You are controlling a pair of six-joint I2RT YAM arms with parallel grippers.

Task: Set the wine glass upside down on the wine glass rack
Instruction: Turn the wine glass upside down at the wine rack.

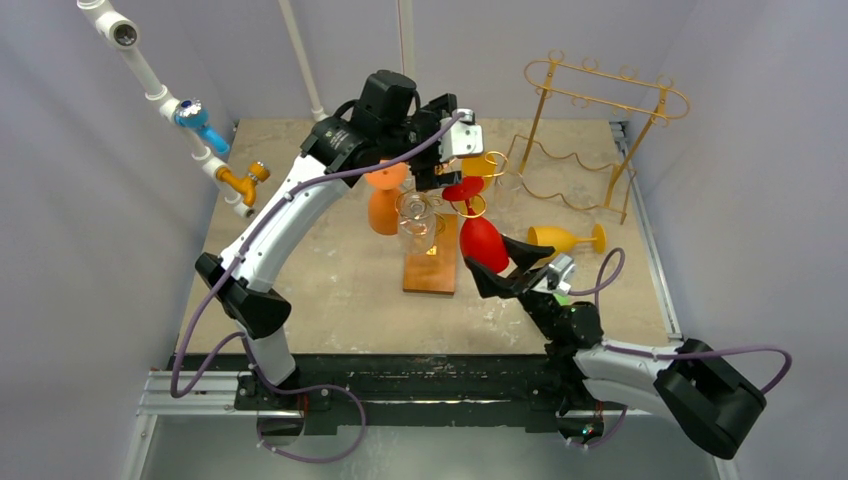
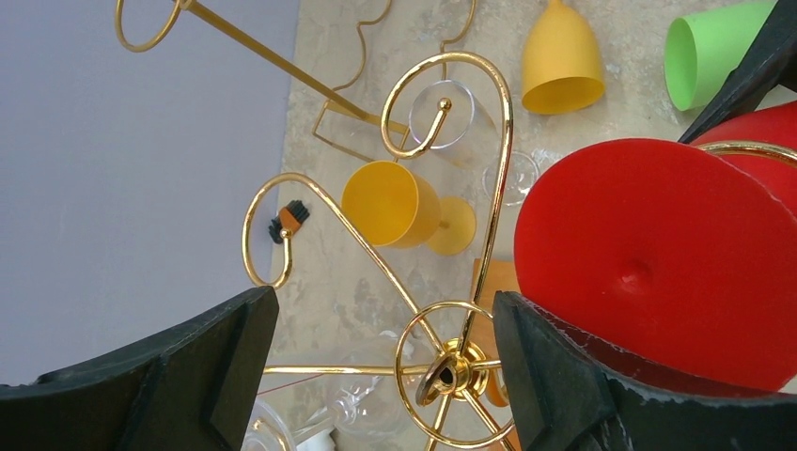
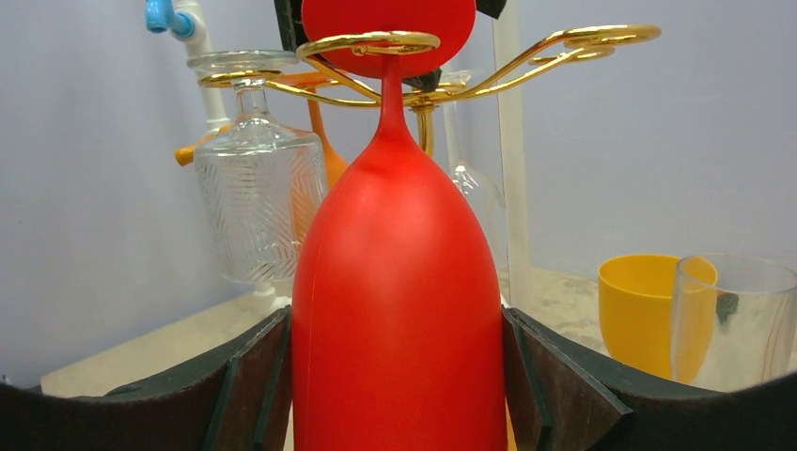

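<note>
Right wrist view: my right jaws pinch the bowl of the upside-down red glass (image 3: 399,310). Its stem sits in the rack (image 3: 414,42) ring, foot above the rack. I'd lower until the foot bears on the rack, then spread slowly. My left jaws hang spread beside the rack, holding nothing.

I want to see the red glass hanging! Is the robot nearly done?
Nearly. Done: the red wine glass is upside down, its stem slotted into an arm of the gold rack, its foot above it. In hand: the right gripper holds the bowl on both sides, and the left gripper hovers open over the rack. Left: let go and back away.
</note>
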